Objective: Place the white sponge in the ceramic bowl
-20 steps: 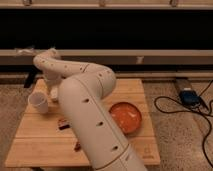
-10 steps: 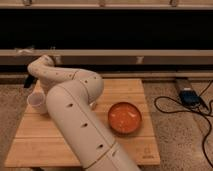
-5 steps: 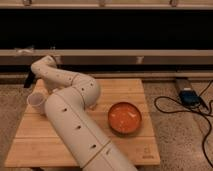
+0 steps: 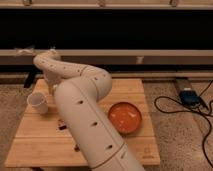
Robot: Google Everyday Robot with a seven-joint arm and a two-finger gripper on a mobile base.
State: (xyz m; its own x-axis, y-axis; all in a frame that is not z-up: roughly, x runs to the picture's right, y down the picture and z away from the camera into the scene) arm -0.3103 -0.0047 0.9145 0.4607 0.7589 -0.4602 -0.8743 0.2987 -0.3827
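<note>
In the single camera view, the white arm [image 4: 82, 107] curls over the wooden surface [image 4: 132, 90] to its far left corner, where the gripper [image 4: 49, 84] hangs just behind a white cup [image 4: 38, 102]. Whether the jaws grip anything cannot be told. The white sponge cannot be made out. The orange bowl [image 4: 126, 119] sits right of the arm.

**Surface check: mostly matt, one glazed piece**

Smooth off-white plastic-looking arm shell [image 4: 87, 125] is showing a soft satin sheen and is dotted with small dark holes. Gripper [image 4: 50, 85] is sitting at the table's far-left edge, just behind the small white cup [image 4: 38, 102], which is looking matt and smooth. Pale slatted wooden tabletop [image 4: 135, 92] is reading as matt, with plank lines showing. Round orange-terracotta ceramic bowl [image 4: 125, 118] is looking glazed, with pale flecks inside. Speckled grey floor [image 4: 172, 135] is looking rough and stone-like. Black cables [image 4: 167, 106] are looking rubbery.
</note>
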